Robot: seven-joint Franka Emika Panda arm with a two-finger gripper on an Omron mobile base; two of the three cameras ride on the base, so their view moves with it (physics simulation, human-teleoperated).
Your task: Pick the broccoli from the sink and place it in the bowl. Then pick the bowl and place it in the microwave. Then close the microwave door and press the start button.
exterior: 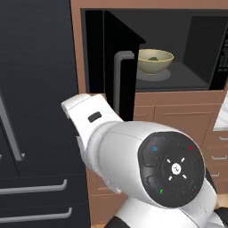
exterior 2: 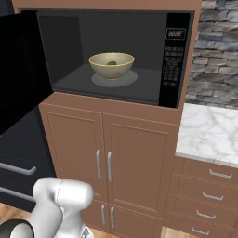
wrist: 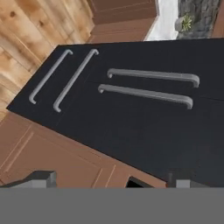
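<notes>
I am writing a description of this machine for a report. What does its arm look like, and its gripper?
The arm is glossy white with rounded segments. One joint carries a round black cap with white marks and small blue, red and green dots. A small dark slot sits on the gripper housing. The gripper shows two small grey finger tips.

Brown cabinets; marble counter

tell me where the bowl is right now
The bowl sits on the round turntable plate inside the open microwave, left of its control panel, with the broccoli in it and the microwave door swung open at left.
</notes>
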